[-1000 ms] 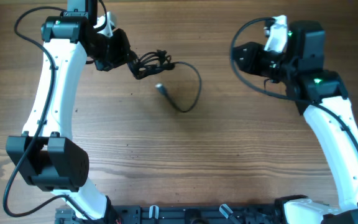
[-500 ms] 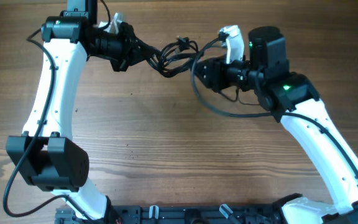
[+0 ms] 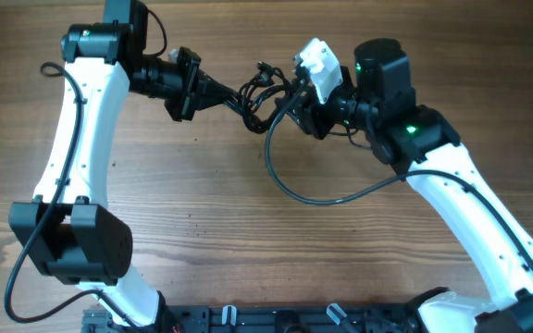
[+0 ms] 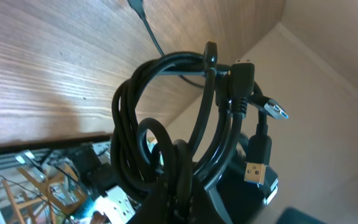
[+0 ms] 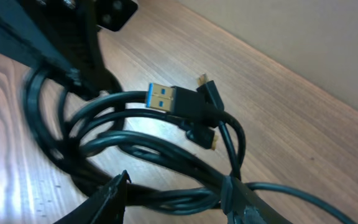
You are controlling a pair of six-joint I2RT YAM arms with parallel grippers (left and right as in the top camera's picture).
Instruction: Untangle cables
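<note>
The cables (image 3: 259,92) are a bundle of thin black cords with USB plugs, held in the air between my two arms. My left gripper (image 3: 222,92) is shut on the left side of the bundle. In the left wrist view its fingers (image 4: 179,186) clamp several loops of the cables (image 4: 166,106), with plug ends (image 4: 253,171) sticking out. My right gripper (image 3: 290,104) is open at the bundle's right side. In the right wrist view its fingers (image 5: 176,193) straddle several strands of the cables (image 5: 166,149). A blue-tongued USB plug (image 5: 163,96) lies above them.
A thicker black wire (image 3: 322,198) hangs in a wide loop below the right wrist; it looks like the arm's own wire. The wooden table (image 3: 202,231) lies beneath. The arm bases and a dark rail (image 3: 276,319) are at the front edge.
The right arm has swung left from the far right up to the bundle. The left gripper has carried the bundle rightward and a little higher; the loose end no longer lies on the wood.
</note>
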